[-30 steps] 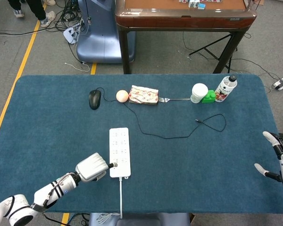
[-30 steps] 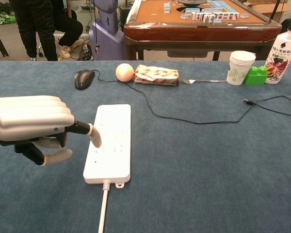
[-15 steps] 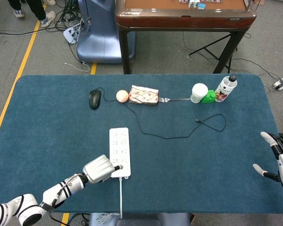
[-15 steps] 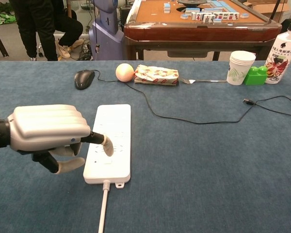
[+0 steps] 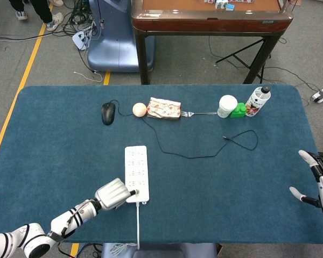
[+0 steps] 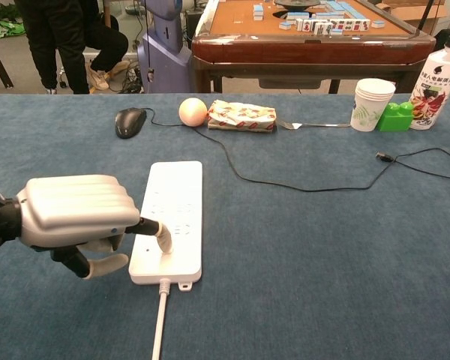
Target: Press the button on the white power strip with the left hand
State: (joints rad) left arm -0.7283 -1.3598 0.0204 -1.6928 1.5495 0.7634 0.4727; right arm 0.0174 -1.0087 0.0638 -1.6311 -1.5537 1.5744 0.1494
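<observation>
The white power strip [image 5: 137, 173] [image 6: 172, 218] lies lengthwise on the blue table, its cord running off the near edge. My left hand [image 5: 114, 194] [image 6: 79, 217] sits at the strip's near left end with its fingers curled in. One extended fingertip [image 6: 165, 241] presses down on the strip's near end, where the button sits. My right hand [image 5: 320, 180] hovers at the table's right edge with fingers apart, holding nothing; only the head view shows it.
Along the far side lie a black mouse [image 5: 107, 113], an orange ball [image 5: 139, 109], a patterned pouch [image 5: 163, 108], a fork [image 5: 198, 113], paper cups [image 5: 226, 106], a green block [image 5: 238, 110] and a bottle [image 5: 257, 100]. A thin black cable [image 5: 204, 150] loops across mid-table.
My left hand has moved down, and the fingertip now presses lower on the strip. The right hand barely shifted.
</observation>
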